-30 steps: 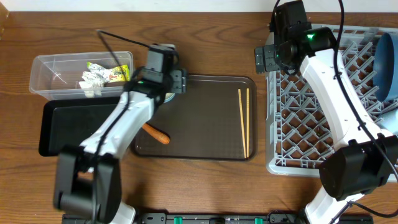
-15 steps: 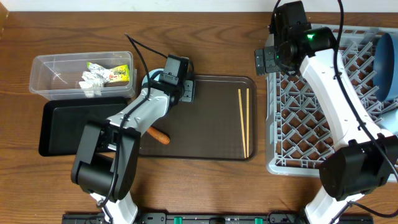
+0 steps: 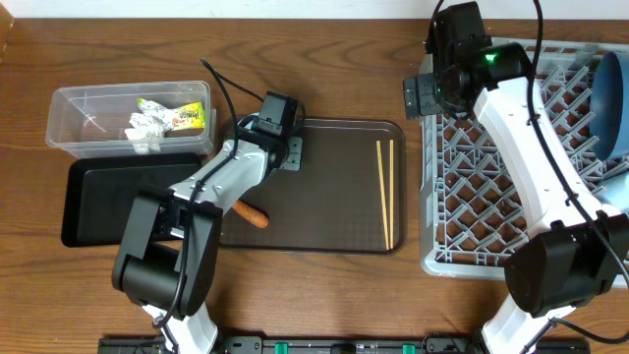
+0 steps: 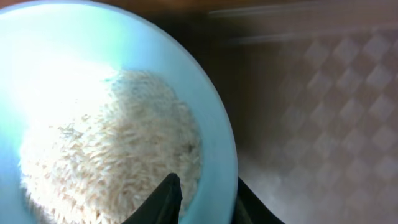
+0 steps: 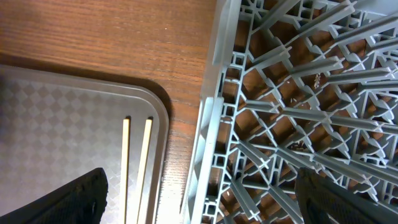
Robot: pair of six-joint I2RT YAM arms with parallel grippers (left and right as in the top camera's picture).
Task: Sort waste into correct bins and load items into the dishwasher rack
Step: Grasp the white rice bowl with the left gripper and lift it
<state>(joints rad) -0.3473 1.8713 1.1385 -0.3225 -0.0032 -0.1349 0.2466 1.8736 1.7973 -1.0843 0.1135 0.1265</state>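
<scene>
Your left gripper (image 4: pixel 205 202) is closing on light blue cup's rim, rice (image 4: pixel 112 155) inside, at serving tray (image 3: pixel 324 197) upper-left corner; right gripper (image 5: pixel 202 193) spread wide, off its upper-right corner.

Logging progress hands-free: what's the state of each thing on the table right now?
Light blue cup: holds rice.
Left end effector: closing on cup rim.
Right end effector: open.
Clear tub: holds paper, wrapper.
Carrot piece: on brown tray.
Chopsticks: flat on brown tray.
Rack: holds blue dish.
</scene>
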